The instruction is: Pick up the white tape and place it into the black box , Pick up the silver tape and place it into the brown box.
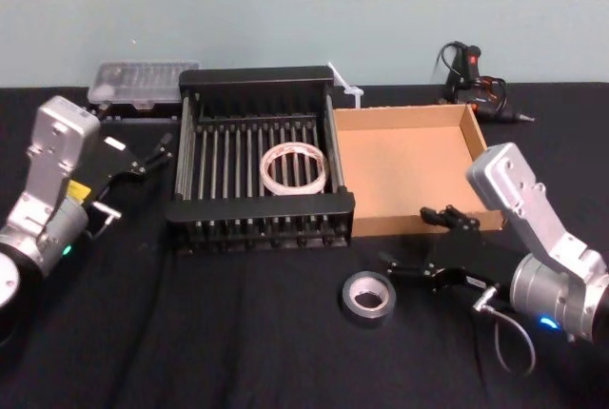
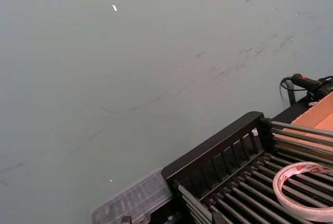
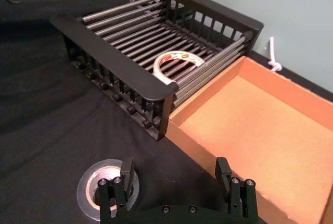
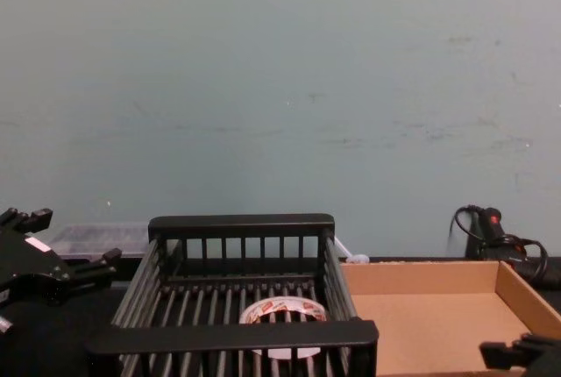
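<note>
Right gripper [image 1: 416, 242] jaws wide open, holding nothing — dull grey-silver tape roll [image 1: 368, 297] lies just beside them on black cloth, tan cardboard tray [image 1: 403, 166] just beyond; left gripper [image 1: 152, 149] open, empty, beside black slatted crate [image 1: 259, 206] holding white red-printed tape roll [image 1: 295, 168].

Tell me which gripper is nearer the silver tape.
Right. The right gripper, open, sits just beside the silver tape; the left gripper is across the black box, far off.

A clear plastic case [image 1: 143, 84] and a black glue gun [image 1: 473, 81] lie on the black tablecloth [image 1: 238, 333].
</note>
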Available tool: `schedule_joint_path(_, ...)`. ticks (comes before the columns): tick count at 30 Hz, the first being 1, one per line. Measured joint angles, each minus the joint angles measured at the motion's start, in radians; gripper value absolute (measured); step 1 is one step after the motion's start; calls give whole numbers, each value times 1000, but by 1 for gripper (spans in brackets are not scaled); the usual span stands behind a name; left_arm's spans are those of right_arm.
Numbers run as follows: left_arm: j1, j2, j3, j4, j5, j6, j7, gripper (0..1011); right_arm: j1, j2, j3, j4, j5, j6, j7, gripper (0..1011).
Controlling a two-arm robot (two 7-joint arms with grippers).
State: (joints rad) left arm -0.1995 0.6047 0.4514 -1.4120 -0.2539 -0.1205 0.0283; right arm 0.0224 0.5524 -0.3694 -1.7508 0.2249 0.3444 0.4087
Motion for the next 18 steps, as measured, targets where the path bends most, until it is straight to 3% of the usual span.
schedule_joint_path(18, 0, 0, 0, 0, 0, 0, 0, 1002, 35, -20, -49, 43, -21, 24, 25, 1002)
